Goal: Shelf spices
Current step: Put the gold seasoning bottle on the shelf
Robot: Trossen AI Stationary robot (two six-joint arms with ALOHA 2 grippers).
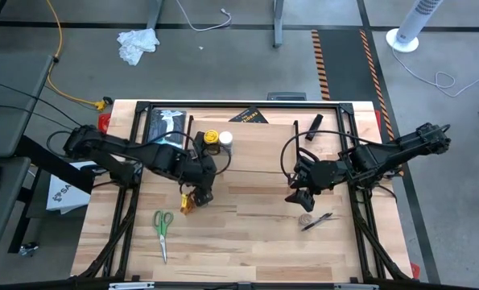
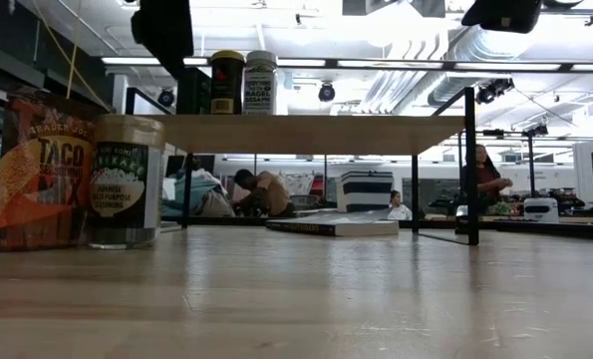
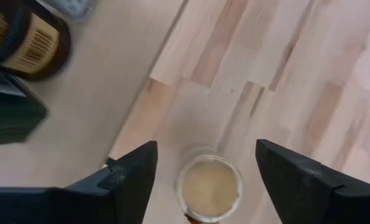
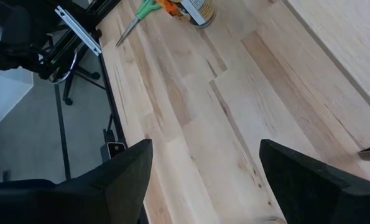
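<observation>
A tan-lidded round jar [image 1: 189, 201] [image 2: 127, 179] stands upright on the table beside the orange-brown packet [image 2: 42, 170]. My left gripper [image 1: 198, 192] [image 3: 206, 149] hangs open above this jar [image 3: 209, 186], a finger on either side of its lid, not touching it. The shelf [image 1: 243, 149] [image 2: 316, 133] has thin black legs and a flat top. On it stand the yellow-lidded jar [image 1: 212, 138] [image 2: 227, 82] and the white-lidded jar [image 1: 225, 142] [image 2: 261, 82]. My right gripper [image 1: 302, 196] [image 4: 206, 146] is open over bare table to the shelf's right.
Green-handled scissors [image 1: 163, 225] [image 4: 141, 11] lie near the table's near left. A small round tin [image 1: 305, 218] and a pen-like object [image 1: 318, 221] lie below my right gripper. A black marker [image 1: 314, 125] lies far right, and a book [image 2: 331, 227] lies under the shelf.
</observation>
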